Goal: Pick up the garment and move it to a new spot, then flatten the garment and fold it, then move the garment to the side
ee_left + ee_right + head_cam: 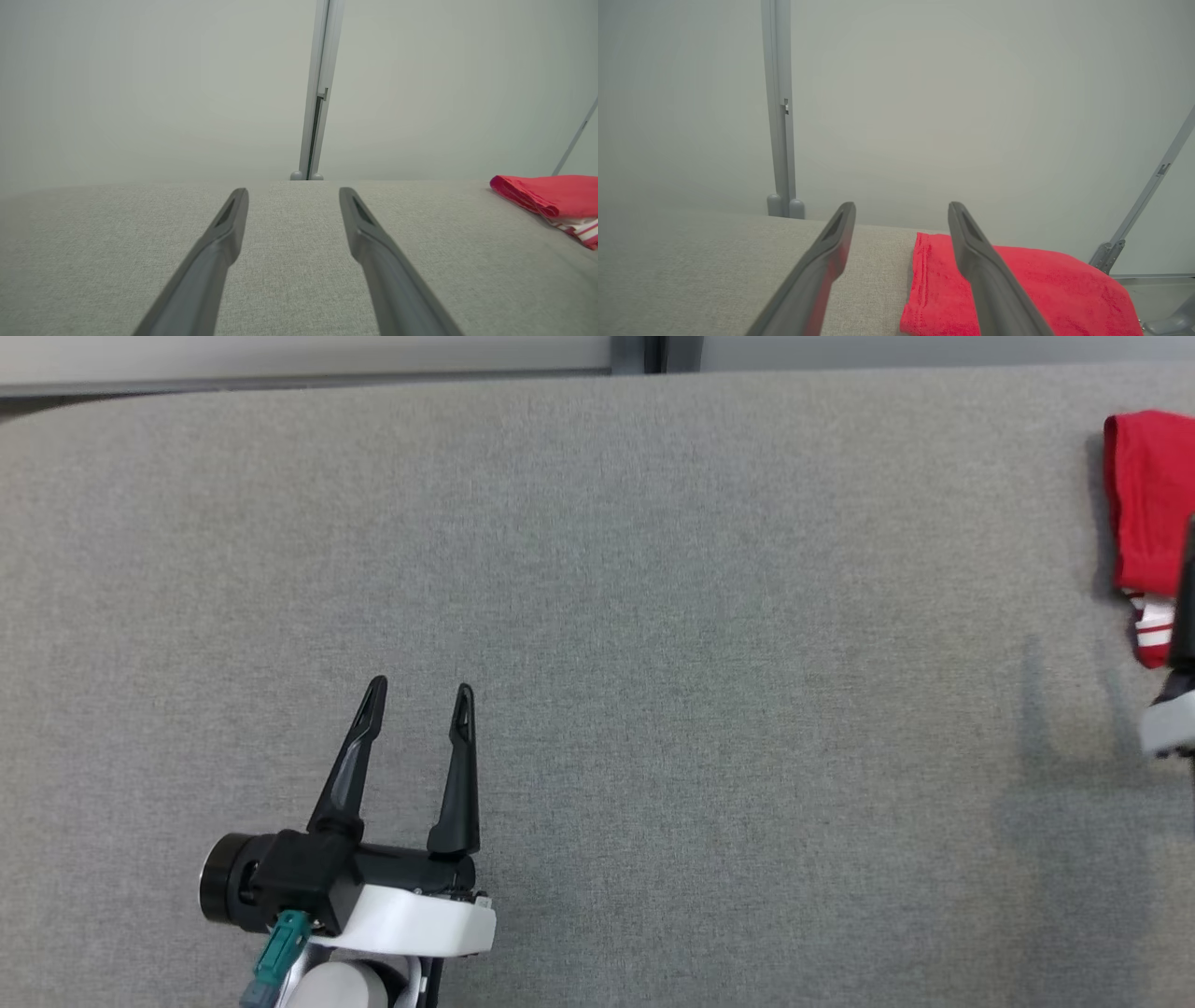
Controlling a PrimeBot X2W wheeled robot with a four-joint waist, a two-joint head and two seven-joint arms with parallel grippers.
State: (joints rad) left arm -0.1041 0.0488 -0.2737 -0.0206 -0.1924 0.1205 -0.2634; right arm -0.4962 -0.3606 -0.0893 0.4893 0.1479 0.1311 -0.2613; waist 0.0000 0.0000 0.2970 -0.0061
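Observation:
The garment (1150, 504) is a folded red cloth with a red-and-white striped part, lying at the far right edge of the grey table. It also sits at the right of the left wrist view as the garment (556, 198). My left gripper (417, 698) is open at the lower left, far from the cloth, with nothing between its fingers (224, 233). My right gripper (901, 212) is open well above the table, on the near side of the garment (1031, 289), nothing held. In the head view only a dark finger and pale wrist (1178, 644) of the right arm show at the right edge.
The grey fabric table (597, 616) spreads wide between my grippers. A pale wall with a vertical metal post (317, 93) stands behind its far edge. A slanted metal brace (1143, 200) stands beyond the table's right end.

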